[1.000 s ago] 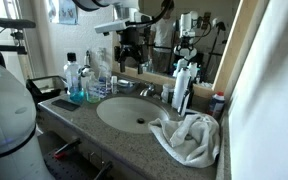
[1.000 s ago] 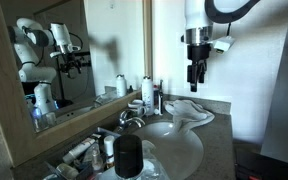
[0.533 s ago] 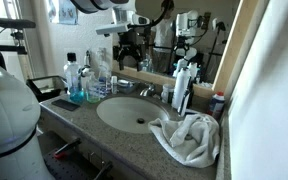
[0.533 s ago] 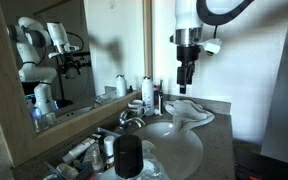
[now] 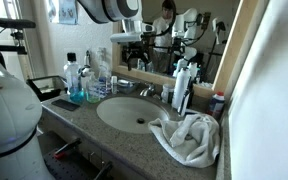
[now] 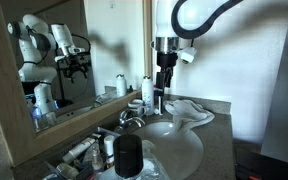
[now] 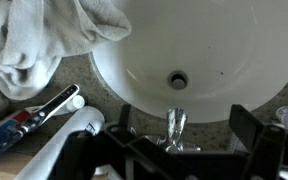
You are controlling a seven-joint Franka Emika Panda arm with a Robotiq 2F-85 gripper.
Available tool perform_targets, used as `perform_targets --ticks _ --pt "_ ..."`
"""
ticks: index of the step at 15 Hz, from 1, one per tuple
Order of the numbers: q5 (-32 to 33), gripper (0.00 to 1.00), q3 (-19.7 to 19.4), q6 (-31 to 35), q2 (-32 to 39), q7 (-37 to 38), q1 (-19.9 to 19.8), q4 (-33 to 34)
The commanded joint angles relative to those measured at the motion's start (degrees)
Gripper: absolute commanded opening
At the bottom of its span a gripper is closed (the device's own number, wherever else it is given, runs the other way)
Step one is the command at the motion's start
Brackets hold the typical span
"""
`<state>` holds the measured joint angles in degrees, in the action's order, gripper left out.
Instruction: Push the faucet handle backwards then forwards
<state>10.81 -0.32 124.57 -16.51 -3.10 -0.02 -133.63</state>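
The end effector (image 6: 163,98) hangs from the arm above the back of the worktop (image 5: 79,118), pointing straight down over the area of the tap. In the wrist view its two dark fingers (image 7: 256,135) stand wide apart at the lower edge of the picture, with nothing gripped. The faucet handle (image 7: 176,132) shows in the gap between them, and the wrist view does not show how far below it lies.

In both exterior views the faucet handle (image 5: 144,88) (image 6: 130,117) sits on top of a small chrome tap at the mirror side of the oval white basin (image 5: 114,118). In an exterior view the end effector is clearly above it and not touching.

The drain (image 7: 177,78) lies near the middle of the basin. A crumpled white towel (image 5: 189,138) rests on the worktop just beside the basin's rim, and white pump bottles (image 5: 181,85) stand upright near the tap. A toothbrush (image 7: 39,112) stands upright on the worktop between the towel and the tap. A bottle with a black cap (image 6: 129,155) stands at the near end in an exterior view.
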Motion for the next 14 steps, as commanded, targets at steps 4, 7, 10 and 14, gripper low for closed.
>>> perform_targets --ticks 4,7,10,14 --pt "-2.83 1.00 -1.61 6.03 11.27 -6.22 -0.08 7.13" --pt "-4.98 1.00 -1.49 7.69 15.59 -9.13 -0.05 9.89" --pt "-5.25 1.00 -0.98 8.10 20.10 -9.80 -0.19 12.97" --pt "-5.00 1.00 -0.40 10.39 24.79 -9.14 -0.27 15.68"
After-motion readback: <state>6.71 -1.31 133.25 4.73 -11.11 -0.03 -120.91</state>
